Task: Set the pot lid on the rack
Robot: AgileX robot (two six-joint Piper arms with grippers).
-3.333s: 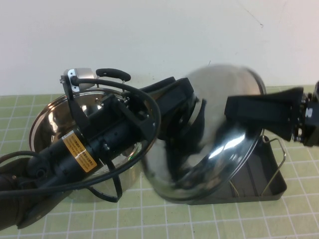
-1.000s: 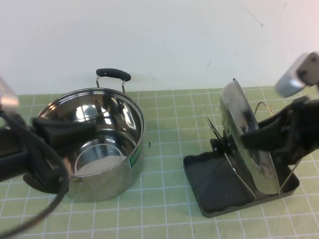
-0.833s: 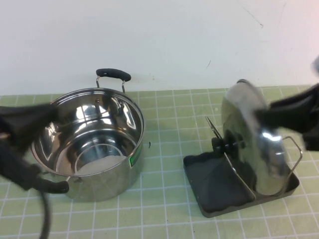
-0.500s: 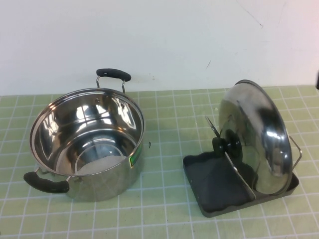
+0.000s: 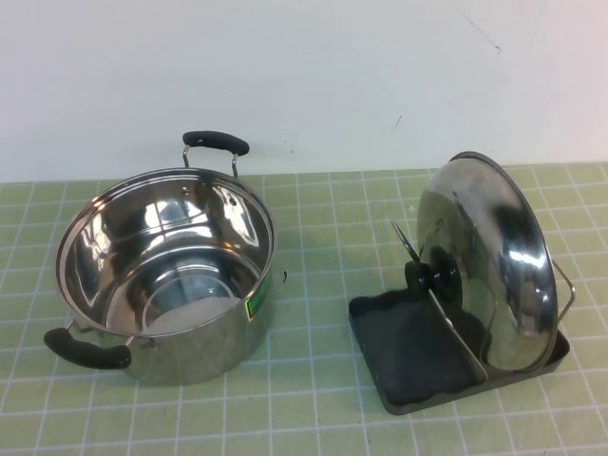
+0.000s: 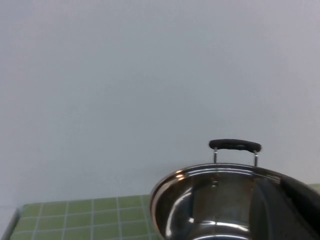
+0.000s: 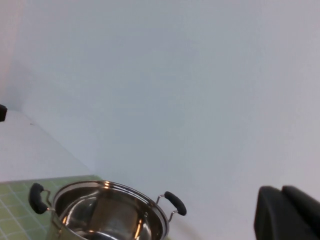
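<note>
The pot lid (image 5: 494, 256) stands on edge in the rack (image 5: 408, 351), leaning between its wire loops, with its black knob (image 5: 432, 278) facing the pot. No gripper touches it. Neither arm shows in the high view. My left gripper (image 6: 281, 186) shows only as a dark shape at the edge of the left wrist view, in front of the pot. My right gripper (image 7: 281, 191) shows at the edge of the right wrist view, raised against the wall, its two fingers together and holding nothing.
The two-handled steel pot (image 5: 161, 275) stands open on the green gridded mat (image 5: 313, 228), left of the rack. It also shows in the left wrist view (image 6: 210, 205) and the right wrist view (image 7: 110, 212). A white wall rises behind the table.
The right gripper let go of the lid and both arms drew back out of the high view. The lid settled upright in the rack and has stayed still for the last half second.
</note>
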